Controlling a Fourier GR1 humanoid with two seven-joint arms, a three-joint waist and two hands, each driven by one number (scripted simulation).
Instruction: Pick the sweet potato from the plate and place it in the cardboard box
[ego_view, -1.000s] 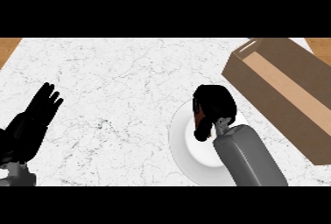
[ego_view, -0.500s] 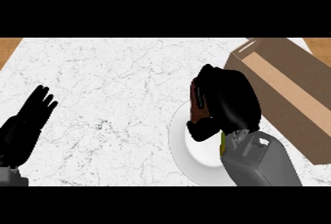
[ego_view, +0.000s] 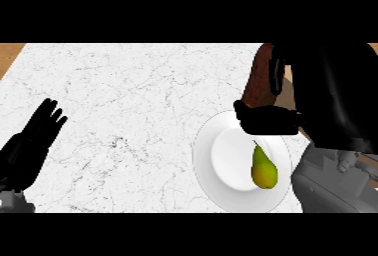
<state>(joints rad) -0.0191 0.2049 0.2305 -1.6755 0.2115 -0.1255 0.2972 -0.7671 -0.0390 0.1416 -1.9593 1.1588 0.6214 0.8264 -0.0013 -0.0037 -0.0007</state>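
My right hand (ego_view: 325, 90) is raised above the far right of the counter and fills the upper right of the head view. Its fingers and thumb curl round the reddish-brown sweet potato (ego_view: 260, 75), which shows along the hand's left side, lifted off the plate. The white plate (ego_view: 210, 170) lies below the hand at the lower right. The hand and forearm hide the cardboard box. At the left edge my left hand (ego_view: 33, 142) rests open, fingers up.
A yellow-green pear (ego_view: 263, 169) lies on the plate's right half. The white marble counter (ego_view: 133, 100) spreads between the two hands. A wooden strip (ego_view: 9, 55) shows at the far left corner.
My right hand has risen with the sweet potato and moved right and away from the plate, uncovering the pear. The left hand has barely moved.
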